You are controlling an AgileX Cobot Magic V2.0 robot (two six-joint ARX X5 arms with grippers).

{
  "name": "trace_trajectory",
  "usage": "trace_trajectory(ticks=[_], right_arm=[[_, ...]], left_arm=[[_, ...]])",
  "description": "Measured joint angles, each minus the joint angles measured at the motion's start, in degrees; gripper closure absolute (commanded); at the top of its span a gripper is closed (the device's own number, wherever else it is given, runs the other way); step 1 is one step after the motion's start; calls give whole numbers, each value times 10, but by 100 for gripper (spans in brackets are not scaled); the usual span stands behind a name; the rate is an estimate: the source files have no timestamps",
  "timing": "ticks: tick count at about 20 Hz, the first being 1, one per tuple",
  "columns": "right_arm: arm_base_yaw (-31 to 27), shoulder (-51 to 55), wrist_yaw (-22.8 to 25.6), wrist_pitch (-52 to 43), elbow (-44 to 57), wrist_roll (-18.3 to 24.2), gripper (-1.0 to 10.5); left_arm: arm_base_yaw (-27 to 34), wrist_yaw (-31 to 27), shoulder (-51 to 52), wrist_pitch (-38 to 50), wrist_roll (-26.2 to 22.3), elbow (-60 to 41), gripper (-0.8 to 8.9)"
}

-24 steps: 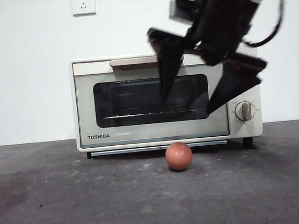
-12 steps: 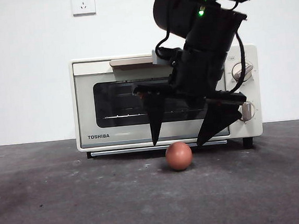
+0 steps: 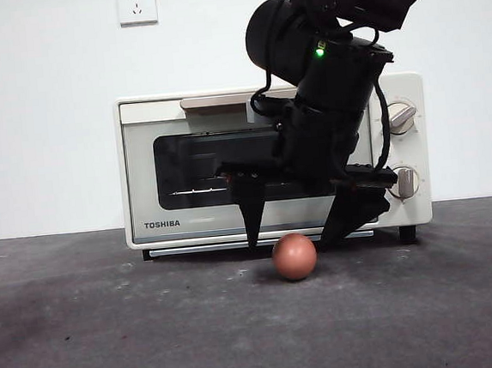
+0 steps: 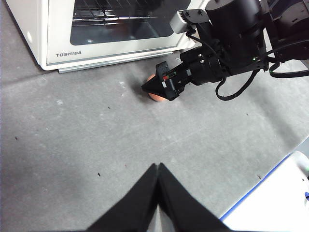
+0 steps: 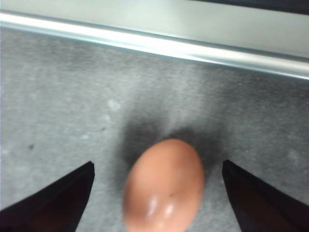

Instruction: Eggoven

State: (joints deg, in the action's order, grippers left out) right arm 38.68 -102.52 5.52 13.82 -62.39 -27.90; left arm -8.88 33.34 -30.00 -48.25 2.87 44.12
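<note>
Right end effector [image 3: 295, 231] spread, left end effector [image 4: 158, 169] closed

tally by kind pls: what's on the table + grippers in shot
Egg: 1
Toaster oven: 1
Grippers: 2, right gripper open over the egg, left gripper shut, waiting
Total: 4

Test bench — bare white wall [image 3: 42, 124], socket [image 3: 136, 4], grey tabletop [image 3: 113, 333].
</note>
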Motion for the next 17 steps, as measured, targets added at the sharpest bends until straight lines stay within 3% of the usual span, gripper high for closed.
trace_trajectory(ticks=[7, 15, 17], right_arm=[[0, -30, 6, -10, 0, -1, 602], [0, -30, 18, -13, -1, 0, 929], [0, -30, 18, -12, -1, 0, 944]], left_arm=[[0, 0, 0, 1, 0, 0, 806], [0, 0, 0, 1, 0, 0, 806], [0, 0, 0, 1, 0, 0, 806]])
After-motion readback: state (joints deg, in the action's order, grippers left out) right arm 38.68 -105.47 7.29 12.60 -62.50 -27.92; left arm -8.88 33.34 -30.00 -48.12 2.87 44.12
